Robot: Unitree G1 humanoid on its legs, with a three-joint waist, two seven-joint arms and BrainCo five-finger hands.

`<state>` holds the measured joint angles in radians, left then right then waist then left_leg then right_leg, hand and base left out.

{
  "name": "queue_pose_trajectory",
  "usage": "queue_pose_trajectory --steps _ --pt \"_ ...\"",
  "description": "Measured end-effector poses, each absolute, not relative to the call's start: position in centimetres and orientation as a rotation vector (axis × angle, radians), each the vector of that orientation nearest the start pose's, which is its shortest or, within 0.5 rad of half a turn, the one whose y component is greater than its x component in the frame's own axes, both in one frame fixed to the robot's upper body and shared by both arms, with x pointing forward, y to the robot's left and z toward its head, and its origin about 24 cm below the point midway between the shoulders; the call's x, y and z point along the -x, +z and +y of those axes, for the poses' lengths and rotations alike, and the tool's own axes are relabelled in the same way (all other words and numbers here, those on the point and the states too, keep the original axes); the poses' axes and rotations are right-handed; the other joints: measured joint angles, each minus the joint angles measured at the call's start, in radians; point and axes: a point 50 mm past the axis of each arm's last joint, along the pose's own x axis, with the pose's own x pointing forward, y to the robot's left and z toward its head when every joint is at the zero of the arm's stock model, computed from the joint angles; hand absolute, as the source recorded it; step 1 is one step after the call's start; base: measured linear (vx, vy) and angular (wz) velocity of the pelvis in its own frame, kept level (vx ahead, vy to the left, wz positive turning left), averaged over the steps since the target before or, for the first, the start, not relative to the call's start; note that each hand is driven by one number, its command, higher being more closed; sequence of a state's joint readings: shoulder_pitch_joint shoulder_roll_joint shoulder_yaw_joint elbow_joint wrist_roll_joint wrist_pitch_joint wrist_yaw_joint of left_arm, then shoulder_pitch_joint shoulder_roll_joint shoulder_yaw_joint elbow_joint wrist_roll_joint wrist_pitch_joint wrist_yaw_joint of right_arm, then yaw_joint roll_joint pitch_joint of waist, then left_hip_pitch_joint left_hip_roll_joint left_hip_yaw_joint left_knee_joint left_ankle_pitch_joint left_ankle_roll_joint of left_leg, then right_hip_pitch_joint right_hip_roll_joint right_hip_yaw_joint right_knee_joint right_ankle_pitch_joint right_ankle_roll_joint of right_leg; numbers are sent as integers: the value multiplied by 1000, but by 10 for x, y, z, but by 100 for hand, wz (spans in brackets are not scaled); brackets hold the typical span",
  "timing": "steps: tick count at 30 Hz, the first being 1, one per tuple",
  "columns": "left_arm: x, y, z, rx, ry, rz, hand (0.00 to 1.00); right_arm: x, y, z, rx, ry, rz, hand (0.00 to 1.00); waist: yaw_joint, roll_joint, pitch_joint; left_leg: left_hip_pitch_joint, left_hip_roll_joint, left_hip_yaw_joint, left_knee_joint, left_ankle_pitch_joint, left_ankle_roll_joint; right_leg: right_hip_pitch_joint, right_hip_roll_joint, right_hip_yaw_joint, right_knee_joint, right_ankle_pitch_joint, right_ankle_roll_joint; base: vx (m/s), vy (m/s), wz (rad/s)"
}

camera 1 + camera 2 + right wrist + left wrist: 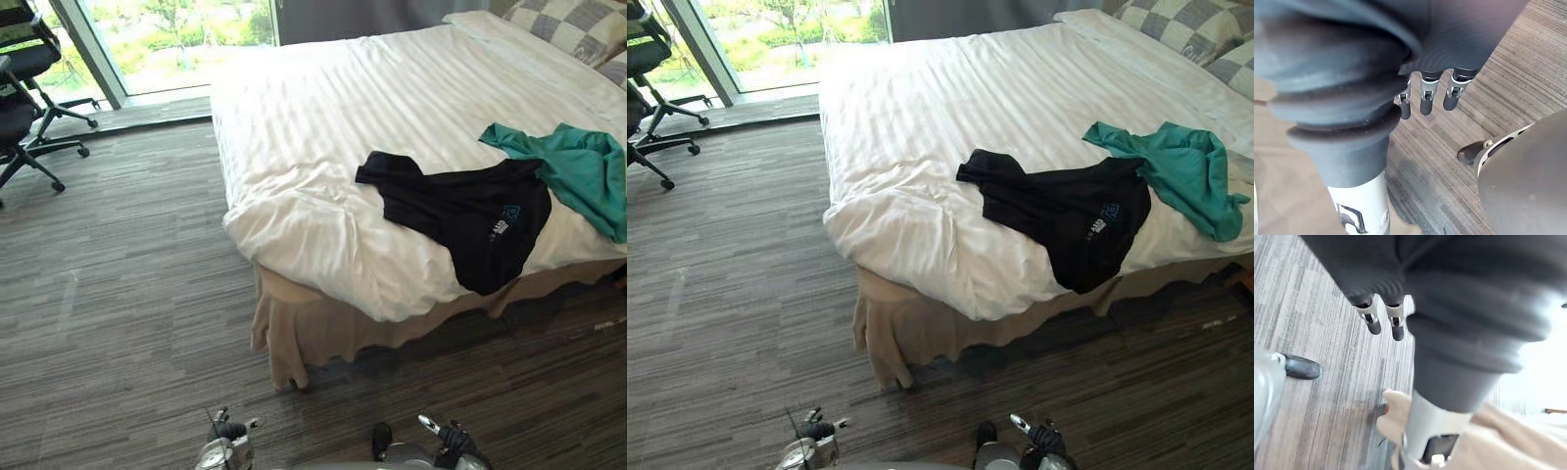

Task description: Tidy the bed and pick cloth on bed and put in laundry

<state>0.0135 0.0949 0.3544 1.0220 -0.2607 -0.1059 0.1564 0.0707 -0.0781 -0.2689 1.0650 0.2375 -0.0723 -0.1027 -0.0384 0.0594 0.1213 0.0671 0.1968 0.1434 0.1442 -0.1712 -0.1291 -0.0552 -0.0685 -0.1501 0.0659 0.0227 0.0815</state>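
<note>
Carpet floor (127,294), grey and streaked, runs all round the bed (323,117), which I take as my mark. The bed wears a white striped duvet, rumpled toward its foot corner, and a beige skirt (304,333) hangs below the mattress to the floor. A tall window (176,39) stands beyond the bed's foot end, bright with greenery outside. The cloth to collect is on the bed: a black garment (470,215) lies spread on the duvet along the bed's near long side, one sleeve reaching toward the bed's middle and its lower hem drooping over the mattress edge. A teal garment (578,166) lies crumpled on the pillow side of the black one, touching its shoulder, also close to that near edge. Checked pillows (568,24) sit at the bed's head. Two black office chairs (29,88) stand well off the bed's foot end, by the window. My left hand (1373,319) hangs over the carpet just off the skirt at the bed's foot corner, fingers (1397,327) straight and slack, holding nothing. My right hand (1426,98) hangs over carpet short of the bed's near side, likewise loose-fingered and holding nothing.
</note>
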Motion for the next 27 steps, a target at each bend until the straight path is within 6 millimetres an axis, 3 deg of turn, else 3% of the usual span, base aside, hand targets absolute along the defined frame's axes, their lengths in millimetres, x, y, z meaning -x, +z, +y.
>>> queue_pose_trajectory --steps 2,5,8,9,10,12,13,14,16,17,22,23,27 --pt "-130 -135 257 289 747 822 0 -85 -157 -229 -200 -561 1027 0 -2 6 -7 1 -9 0 -60 37 0 -1 -4 -11 -38 27 -1 -66 -34 17" --pt "-143 -114 301 314 901 704 0 -62 -159 -237 -195 -610 1073 0 -2 21 -10 9 -12 13 -110 67 -7 -1 -2 -12 -78 59 -11 -41 -23 -4" --pt "-169 -71 350 259 979 511 0 -44 -159 -242 -188 -644 1099 0 -3 33 -8 9 0 27 -120 73 -16 -4 13 -9 -90 61 -14 -23 -45 -8" --pt "-187 -49 365 230 981 435 0 -40 -159 -245 -181 -652 1101 0 -2 38 -5 8 1 30 -133 81 -18 -12 14 -9 -89 61 -14 -22 -39 -3" --pt "-195 -38 372 216 982 395 0 -38 -158 -246 -177 -654 1102 0 -2 40 -3 7 1 33 -139 86 -18 -19 14 -7 -85 61 -14 -28 -27 -7" --pt "-228 15 393 169 986 197 0 -46 -155 -250 -170 -653 1062 0 0 50 7 -8 -5 46 -150 103 -19 -57 8 2 -61 61 -14 -21 -11 -10" --pt "-236 29 395 161 982 148 0 -48 -154 -251 -173 -655 1049 0 -1 54 11 -10 -7 48 -152 107 -20 -64 5 3 -53 61 -14 0 0 0" --pt "-256 64 396 139 953 17 0 -52 -152 -250 -176 -653 1028 0 0 62 21 -20 -12 51 -154 115 -25 -80 -3 0 -30 56 -9 1 12 13" --pt "-270 99 394 100 923 -109 0 -54 -153 -247 -195 -657 1016 0 -3 64 28 -24 -21 64 -157 131 -27 -90 -11 -5 -10 45 -5 -2 9 18" --pt "-280 130 388 60 894 -222 0 -53 -154 -242 -213 -658 1021 0 -4 66 30 -24 -27 81 -164 148 -30 -94 -21 -12 6 34 -2 4 -1 16" --pt "-296 203 372 -40 841 -476 0 -52 -154 -240 -226 -655 1015 0 0 65 40 -54 -37 102 -163 161 -17 -129 -25 -14 22 19 -14 1 -7 5" --pt "-298 210 370 -49 832 -492 0 -53 -154 -240 -230 -652 1012 0 0 64 44 -54 -37 102 -163 161 -17 -129 -26 -14 21 19 -15 0 0 0" --pt "-316 263 346 -175 755 -621 0 -60 -154 -238 -249 -639 994 0 -2 51 64 -98 -50 102 -163 173 -1 -174 -37 -14 20 32 -16 -22 2 2"
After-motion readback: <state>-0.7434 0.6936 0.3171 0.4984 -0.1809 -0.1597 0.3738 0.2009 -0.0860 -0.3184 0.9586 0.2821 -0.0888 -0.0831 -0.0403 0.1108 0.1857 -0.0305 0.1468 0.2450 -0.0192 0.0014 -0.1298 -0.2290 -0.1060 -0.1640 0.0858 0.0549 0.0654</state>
